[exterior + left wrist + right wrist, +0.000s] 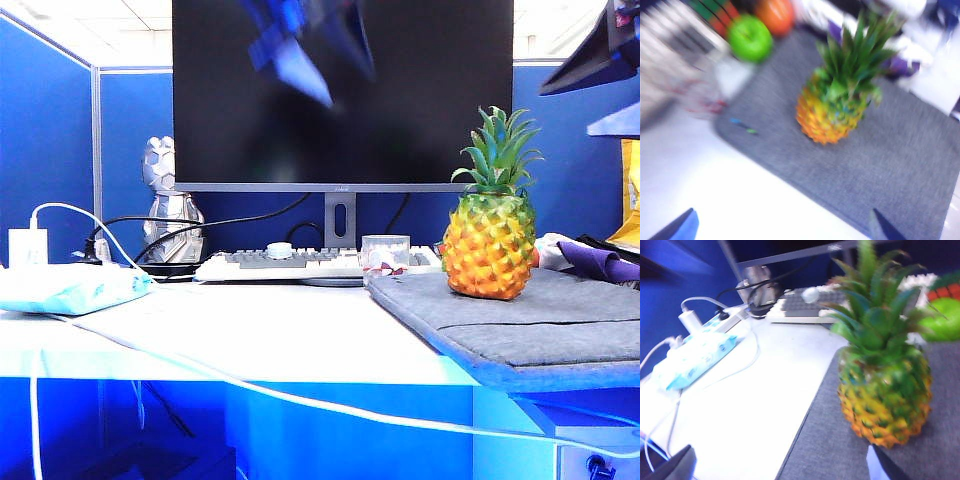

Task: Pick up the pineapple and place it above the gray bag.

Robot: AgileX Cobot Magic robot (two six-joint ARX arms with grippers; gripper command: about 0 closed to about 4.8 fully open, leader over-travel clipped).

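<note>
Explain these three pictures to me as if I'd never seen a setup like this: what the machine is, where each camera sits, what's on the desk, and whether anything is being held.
This is a robot with two arms, each ending in a two-finger hand. One picture comes from a fixed camera at desk level; the other two come from cameras on each arm's wrist, looking past the fingers.

On the desk, the pineapple stands upright on the gray bag. A keyboard lies under a dark monitor, with a light-blue packet and white cables to the left. A green fruit and an orange one sit beyond the bag's edge.

The left hand is open high above the white desk, blurred. The right hand is open beside the pineapple. Neither hand holds anything.
</note>
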